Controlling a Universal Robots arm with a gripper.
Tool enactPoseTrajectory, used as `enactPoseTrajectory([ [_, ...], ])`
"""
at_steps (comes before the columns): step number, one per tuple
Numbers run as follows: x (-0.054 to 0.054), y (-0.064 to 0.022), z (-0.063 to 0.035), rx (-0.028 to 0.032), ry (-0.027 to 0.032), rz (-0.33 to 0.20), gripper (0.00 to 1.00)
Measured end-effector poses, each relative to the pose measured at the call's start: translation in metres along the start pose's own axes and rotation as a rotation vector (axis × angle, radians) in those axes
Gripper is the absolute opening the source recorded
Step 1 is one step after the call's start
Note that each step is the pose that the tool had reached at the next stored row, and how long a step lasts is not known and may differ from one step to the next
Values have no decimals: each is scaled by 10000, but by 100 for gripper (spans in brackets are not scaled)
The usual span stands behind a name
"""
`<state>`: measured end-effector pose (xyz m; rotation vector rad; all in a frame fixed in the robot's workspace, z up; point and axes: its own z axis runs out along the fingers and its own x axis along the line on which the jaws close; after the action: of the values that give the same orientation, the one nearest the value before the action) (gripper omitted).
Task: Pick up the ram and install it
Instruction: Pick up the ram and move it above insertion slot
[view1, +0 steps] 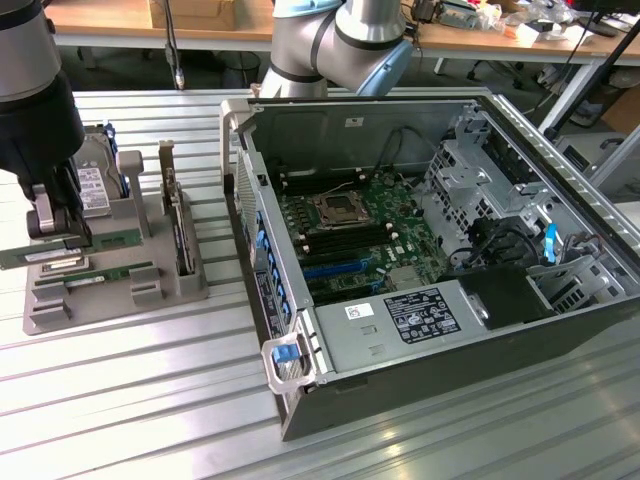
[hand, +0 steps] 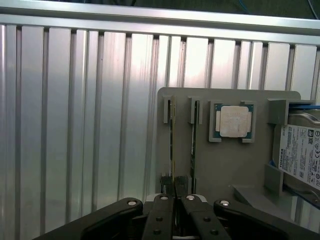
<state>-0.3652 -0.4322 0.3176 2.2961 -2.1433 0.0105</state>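
My black gripper (view1: 55, 232) is at the exterior view's left, over the grey parts holder (view1: 150, 292). It is shut on a long green ram (view1: 105, 241), which lies level and is well above its slot. In the wrist view the fingers (hand: 165, 200) pinch that ram (hand: 173, 140), seen edge-on. A second ram (view1: 115, 272) (hand: 194, 130) stands in the neighbouring slot of the holder (hand: 220, 170). The open computer case (view1: 440, 345) lies to the exterior view's right, with its black memory slots (view1: 330, 245) beside the processor socket.
On the holder are a silver hard drive (view1: 92, 185) (hand: 300, 155), a processor chip (hand: 234, 121) and an upright expansion card (view1: 180, 235). The ribbed metal table (view1: 150, 400) runs around everything. Another arm's base (view1: 340, 40) rises behind the case.
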Motion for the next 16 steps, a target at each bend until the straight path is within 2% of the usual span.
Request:
enactPoseTrajectory([
  [16,0,0,-66,1,0,0,12],
])
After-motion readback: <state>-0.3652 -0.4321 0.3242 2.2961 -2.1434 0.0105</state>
